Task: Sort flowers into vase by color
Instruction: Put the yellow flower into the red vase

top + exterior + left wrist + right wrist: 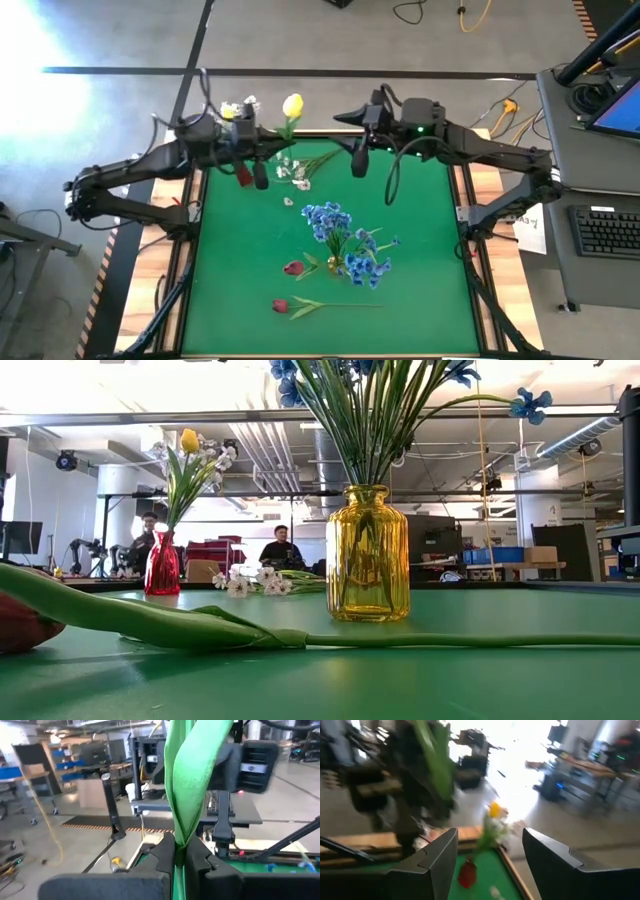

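Smooth green tulip stem [187, 785] in left pincer [181, 857]

No readable text, label, brand, number or sign is found in any of the views; a white sheet [530, 226] lying at three o'clock beside the table [420, 300] carries dark marks that cannot be made out, and the keys of the keyboard [608, 231] further out at three o'clock cannot be read either
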`<state>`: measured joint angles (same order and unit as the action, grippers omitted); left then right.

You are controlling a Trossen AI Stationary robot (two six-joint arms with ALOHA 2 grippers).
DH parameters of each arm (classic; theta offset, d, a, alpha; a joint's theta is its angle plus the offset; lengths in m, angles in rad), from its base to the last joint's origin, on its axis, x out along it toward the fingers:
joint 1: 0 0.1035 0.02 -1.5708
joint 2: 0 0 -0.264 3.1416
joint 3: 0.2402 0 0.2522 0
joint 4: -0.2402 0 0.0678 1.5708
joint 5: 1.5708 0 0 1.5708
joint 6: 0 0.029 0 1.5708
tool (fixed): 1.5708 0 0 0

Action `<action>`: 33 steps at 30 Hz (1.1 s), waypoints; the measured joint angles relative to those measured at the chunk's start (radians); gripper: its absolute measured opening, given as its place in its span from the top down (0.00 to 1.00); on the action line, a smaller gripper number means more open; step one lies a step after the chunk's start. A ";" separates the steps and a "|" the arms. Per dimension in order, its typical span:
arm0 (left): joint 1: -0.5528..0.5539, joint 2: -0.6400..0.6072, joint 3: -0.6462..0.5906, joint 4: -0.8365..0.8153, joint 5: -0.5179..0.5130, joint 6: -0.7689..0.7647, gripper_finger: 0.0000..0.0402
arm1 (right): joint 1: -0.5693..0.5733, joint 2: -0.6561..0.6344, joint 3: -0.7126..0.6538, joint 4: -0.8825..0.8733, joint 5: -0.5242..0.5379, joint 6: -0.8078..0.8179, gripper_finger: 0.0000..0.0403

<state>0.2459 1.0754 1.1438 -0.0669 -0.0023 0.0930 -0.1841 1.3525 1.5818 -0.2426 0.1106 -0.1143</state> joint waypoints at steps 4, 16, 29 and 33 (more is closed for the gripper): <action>0.000 -0.077 -0.002 -0.121 -0.129 -0.002 1.00 | 0.000 -0.029 0.000 -0.116 0.077 0.015 0.47; 0.000 -0.287 -0.154 -0.231 -0.422 -0.065 1.00 | 0.000 -0.027 -0.036 -0.218 0.076 0.040 0.47; 0.001 -0.474 -0.408 -0.177 -0.808 -0.144 1.00 | 0.000 -0.023 -0.069 -0.221 0.076 0.054 0.47; 0.010 -0.500 -0.481 -0.102 -0.872 -0.134 1.00 | 0.000 -0.023 -0.072 -0.218 0.076 0.055 0.47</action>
<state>0.2558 0.5753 0.6623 -0.1691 -0.8741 -0.0409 -0.1841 1.3296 1.5093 -0.4604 0.1864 -0.0593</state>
